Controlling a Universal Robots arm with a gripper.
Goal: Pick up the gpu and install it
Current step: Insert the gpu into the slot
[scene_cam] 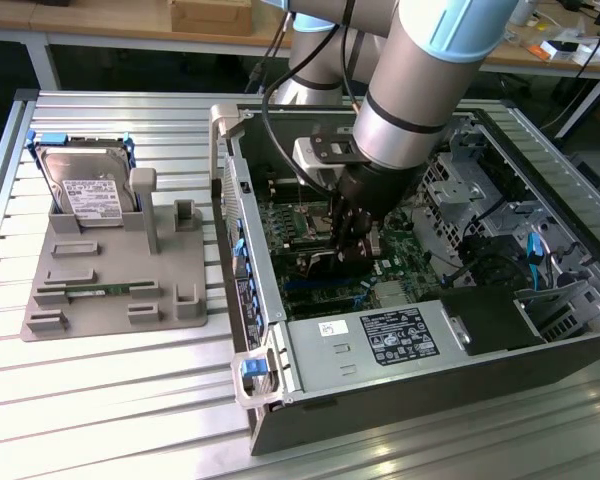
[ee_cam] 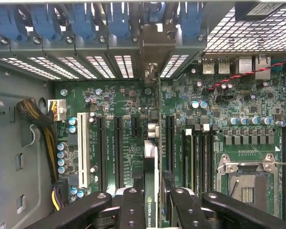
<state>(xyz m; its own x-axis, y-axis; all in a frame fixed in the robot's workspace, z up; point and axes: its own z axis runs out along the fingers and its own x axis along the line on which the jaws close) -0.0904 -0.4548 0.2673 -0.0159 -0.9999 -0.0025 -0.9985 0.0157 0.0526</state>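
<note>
At the bench's left edge the hard drive [scene_cam: 88, 190] is standing in the grey fixture [scene_cam: 115, 290]; rightward, inside the open computer case [scene_cam: 270, 330], the gripper [scene_cam: 348, 232] is closing its fingers [ee_cam: 132, 210] on the gpu [ee_cam: 152, 191], held edge-on above the motherboard [ee_cam: 238, 138]; the install step appears underway; seating calls for keeping the card's edge aligned with its slot [ee_cam: 170, 143], bracket toward the rear openings.
</note>
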